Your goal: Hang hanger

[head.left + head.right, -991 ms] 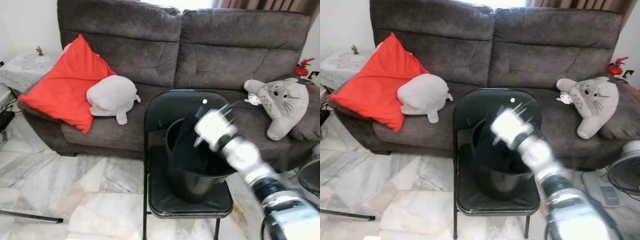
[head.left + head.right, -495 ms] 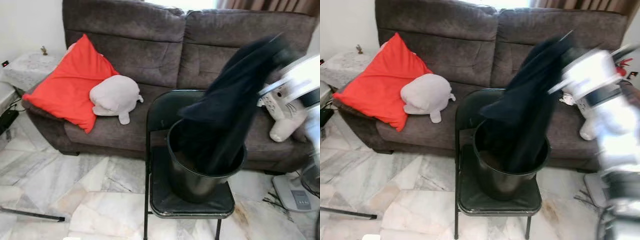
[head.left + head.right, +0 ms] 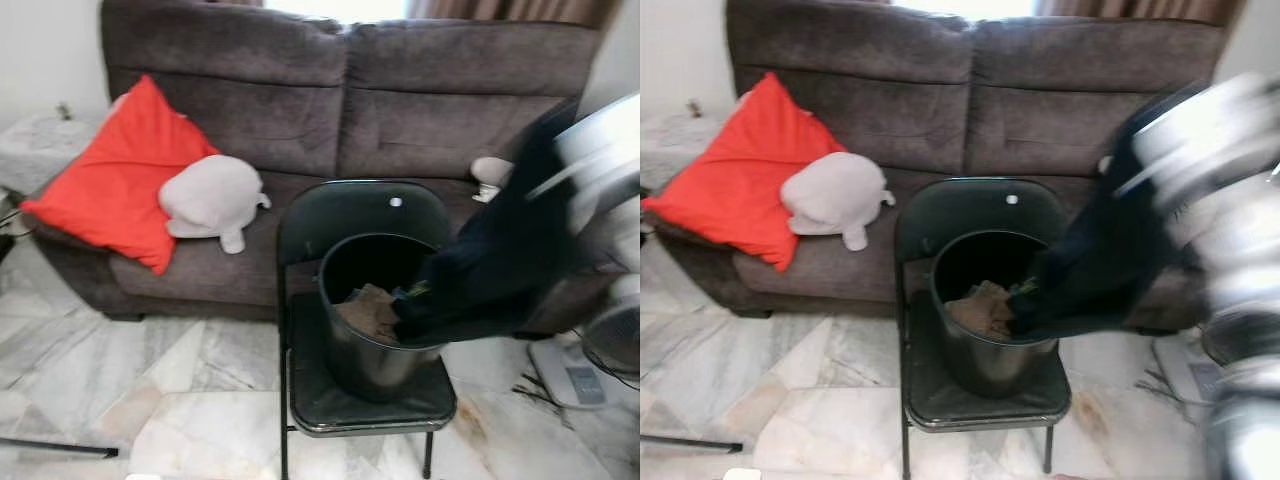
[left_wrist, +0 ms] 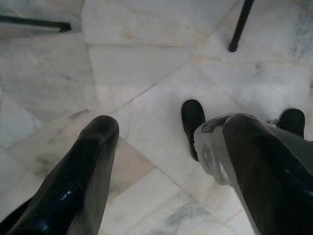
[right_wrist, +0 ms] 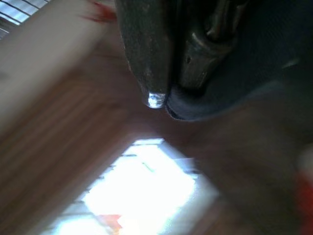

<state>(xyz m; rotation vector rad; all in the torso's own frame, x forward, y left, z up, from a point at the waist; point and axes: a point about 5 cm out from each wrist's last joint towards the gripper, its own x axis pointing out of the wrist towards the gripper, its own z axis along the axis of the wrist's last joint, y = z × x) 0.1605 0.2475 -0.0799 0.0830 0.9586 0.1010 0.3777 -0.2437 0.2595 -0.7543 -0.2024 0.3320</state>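
The dark garment [image 3: 500,270], clenched in the right gripper [image 5: 171,73], is best lifted fully clear of the black bucket [image 3: 375,330] so that snagging is avoided.

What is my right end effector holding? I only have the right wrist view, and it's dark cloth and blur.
Observer: A dark garment. Its lower end drapes over the rim of a black bucket.
Operator: Where does the bucket stand?
Observer: On a black folding chair in front of a grey sofa.
Operator: Anything left in the bucket?
Observer: Yes, a brownish cloth lies inside.
Operator: And my left end effector?
Observer: Its end effector is open, hanging over the marble floor.
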